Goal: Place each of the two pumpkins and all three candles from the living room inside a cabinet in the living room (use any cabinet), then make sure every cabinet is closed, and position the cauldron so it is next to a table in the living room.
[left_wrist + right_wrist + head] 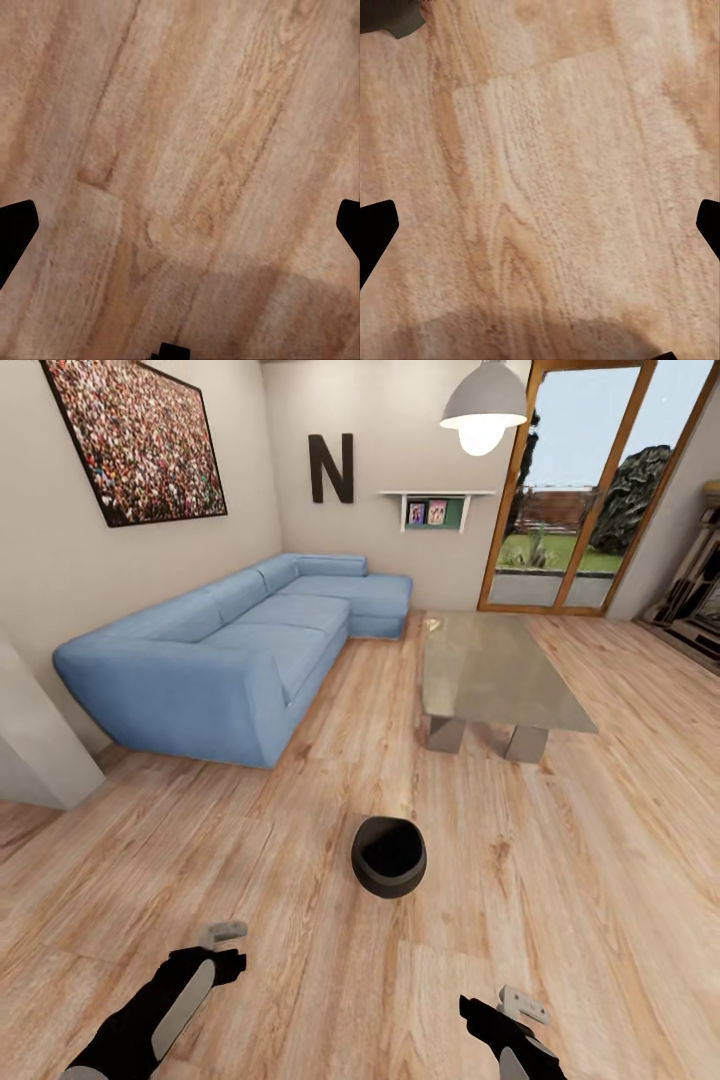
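Both arms low and forward over the wood floor [300, 980], forearms angled inward toward the cauldron [388, 857]. Left gripper [180, 225] spread wide, fingertips at the wrist picture's edges, nothing but planks between; right gripper [540, 225] likewise spread and empty. Cauldron stands upright on the floor just ahead of the two grippers, roughly midway between them, mouth up. Beyond the cauldron, well apart from it, the table [500, 680]. Blue sofa [240, 650] left of the cauldron, against the wall. Glass door [575, 490] farthest, behind the table.
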`<state>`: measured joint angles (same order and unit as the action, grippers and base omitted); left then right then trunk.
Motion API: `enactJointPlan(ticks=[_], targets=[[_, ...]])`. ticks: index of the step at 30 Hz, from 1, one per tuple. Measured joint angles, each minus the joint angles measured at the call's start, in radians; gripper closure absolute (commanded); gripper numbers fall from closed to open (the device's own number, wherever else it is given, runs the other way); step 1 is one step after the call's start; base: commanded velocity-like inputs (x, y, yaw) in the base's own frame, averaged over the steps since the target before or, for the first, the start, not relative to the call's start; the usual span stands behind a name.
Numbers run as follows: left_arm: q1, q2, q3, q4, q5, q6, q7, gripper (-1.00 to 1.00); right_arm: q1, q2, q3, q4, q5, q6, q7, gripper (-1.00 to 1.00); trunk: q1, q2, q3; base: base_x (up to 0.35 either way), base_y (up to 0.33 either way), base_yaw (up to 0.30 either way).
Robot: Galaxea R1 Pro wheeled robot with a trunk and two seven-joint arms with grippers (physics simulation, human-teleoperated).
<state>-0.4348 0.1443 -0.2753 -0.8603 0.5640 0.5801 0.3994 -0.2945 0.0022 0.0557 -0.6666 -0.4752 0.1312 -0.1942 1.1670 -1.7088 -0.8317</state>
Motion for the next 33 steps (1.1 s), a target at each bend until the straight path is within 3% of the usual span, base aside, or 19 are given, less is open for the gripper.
enactJointPlan(ticks=[3, 4, 9, 13, 17, 24, 33], targets=[[-0.006, 0.023, 0.006, 0.004, 0.005, 0.002, -0.032, -1.00, 0.000, 0.000, 0.001, 0.000, 0.000, 0.000, 0.000, -1.00, -0.012, 0.021, 0.009, 0.000, 0.000, 0.000], [-0.007, 0.028, 0.009, 0.005, 0.007, 0.030, -0.088, -1.00, 0.000, 0.000, 0.001, 0.000, 0.000, 0.000, 0.000, -1.00, -0.015, 0.028, 0.013, 0.000, 0.000, 0.000], [-0.010, 0.034, 0.014, 0.001, -0.002, 0.133, -0.144, -1.00, 0.000, 0.000, 0.000, 0.000, 0.000, 0.001, 0.000, -1.00, -0.035, 0.063, 0.028, 0.000, 0.000, 0.000], [-0.012, 0.040, 0.047, 0.001, -0.008, 0.154, -0.146, -1.00, 0.000, 0.000, 0.000, 0.000, 0.000, 0.001, 0.000, -1.00, -0.050, 0.091, 0.041, 0.000, 0.000, 0.000], [-0.012, 0.037, 0.053, 0.001, -0.013, 0.156, -0.145, -1.00, -0.001, 0.000, 0.000, 0.000, 0.000, 0.001, 0.000, -1.00, -0.065, 0.119, 0.053, 0.000, 0.000, 0.000], [-0.012, 0.034, 0.049, -0.002, -0.018, 0.154, -0.143, -1.00, 0.000, 0.000, 0.000, 0.000, 0.001, 0.000, 0.000, -1.00, -0.065, 0.119, 0.053, 0.019, 0.000, 0.000], [-0.012, 0.033, 0.044, 0.005, -0.024, 0.150, -0.140, -1.00, 0.000, 0.000, 0.000, -0.001, 0.002, 0.000, 0.000, -1.00, -0.066, 0.119, 0.053, 0.280, 0.000, 0.000]])
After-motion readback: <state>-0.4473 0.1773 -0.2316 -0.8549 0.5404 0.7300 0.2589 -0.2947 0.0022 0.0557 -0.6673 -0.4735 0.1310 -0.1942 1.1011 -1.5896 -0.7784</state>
